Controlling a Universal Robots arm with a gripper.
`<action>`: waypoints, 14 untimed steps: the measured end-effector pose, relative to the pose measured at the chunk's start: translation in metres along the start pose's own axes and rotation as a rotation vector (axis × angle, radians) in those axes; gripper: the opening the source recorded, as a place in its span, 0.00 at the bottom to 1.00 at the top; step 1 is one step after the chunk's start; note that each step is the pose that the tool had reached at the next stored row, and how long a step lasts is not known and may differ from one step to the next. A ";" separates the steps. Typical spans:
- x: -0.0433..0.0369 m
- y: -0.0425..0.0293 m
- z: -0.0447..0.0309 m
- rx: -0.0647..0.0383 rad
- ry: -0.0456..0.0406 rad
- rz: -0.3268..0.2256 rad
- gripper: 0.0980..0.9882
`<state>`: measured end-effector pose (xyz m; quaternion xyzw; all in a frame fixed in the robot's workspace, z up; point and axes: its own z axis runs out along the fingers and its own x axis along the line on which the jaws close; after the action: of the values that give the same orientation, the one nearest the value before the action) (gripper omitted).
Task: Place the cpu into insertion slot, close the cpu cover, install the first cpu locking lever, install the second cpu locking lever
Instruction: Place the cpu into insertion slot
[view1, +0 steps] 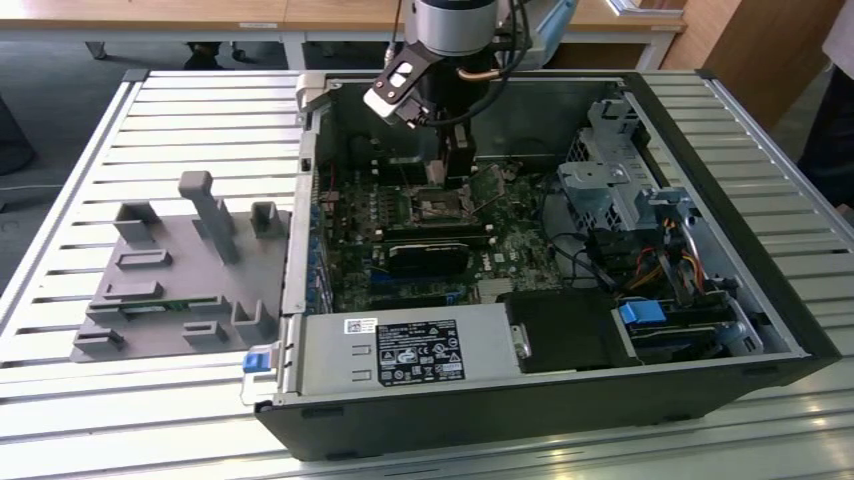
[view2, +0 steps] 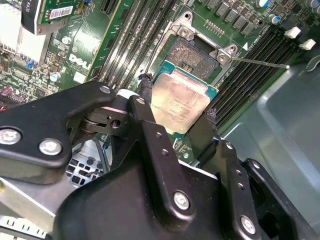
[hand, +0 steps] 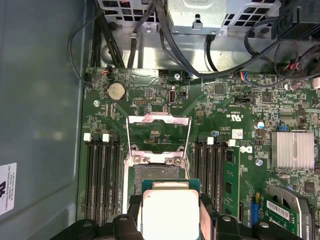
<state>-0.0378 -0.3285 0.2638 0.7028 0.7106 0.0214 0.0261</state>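
just beside the insertion slot (hand: 157, 172), near the middle of the motherboard (hand: 150, 100), the gripper (view2: 178, 99) holds the cpu (hand: 170, 215) tight by two edges; tilted or offset, it may damage the slot.

Arm (view1: 451, 25) held near-vertically in the exterior view, wrist lowest; gripper (view2: 177, 97) with two black fingers (view2: 156, 137) pressed against opposite edges of the cpu (view2: 181, 102), in both wrist views.

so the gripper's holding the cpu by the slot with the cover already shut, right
Not quite: the cover is open, swung back off the slot, as the first wrist view shows. The gripper does hold the cpu by the slot.
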 end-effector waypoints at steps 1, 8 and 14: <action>0.0000 0.0000 0.0003 0.000 0.0000 0.000 0.50; 0.0000 -0.0002 0.0022 0.000 -0.0001 0.000 0.50; 0.0000 -0.0003 0.0038 0.000 0.0000 0.000 0.50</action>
<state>-0.0378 -0.3285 0.2600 0.7028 0.7106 0.0214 0.0261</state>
